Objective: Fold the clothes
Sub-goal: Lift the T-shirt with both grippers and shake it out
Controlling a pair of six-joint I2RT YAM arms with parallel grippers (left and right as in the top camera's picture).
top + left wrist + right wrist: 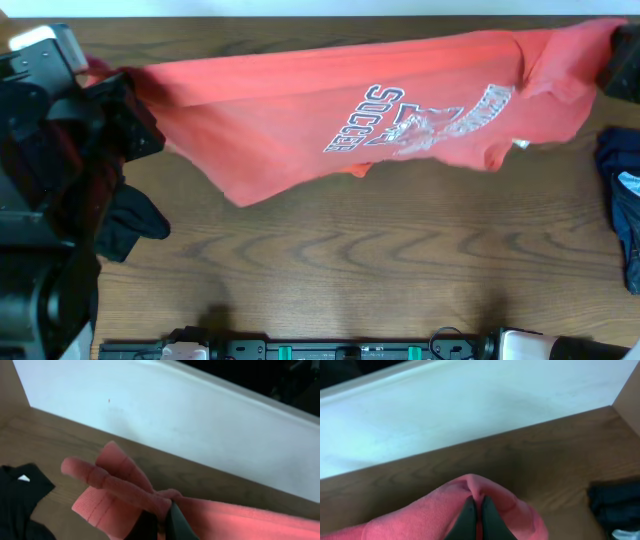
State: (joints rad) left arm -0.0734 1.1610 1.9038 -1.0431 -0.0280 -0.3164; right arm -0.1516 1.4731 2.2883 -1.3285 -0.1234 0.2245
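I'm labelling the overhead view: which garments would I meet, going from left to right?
black garment → coral-red T-shirt, stretched between both grippers above the table → dark blue garment at the right edge

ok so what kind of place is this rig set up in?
Probably a lab bench for cloth-handling trials, not a home: a wood-grain table against a plain white backboard, robot mounting hardware along its near edge, and a coral-red SOCCER T-shirt with a black garment at the left.
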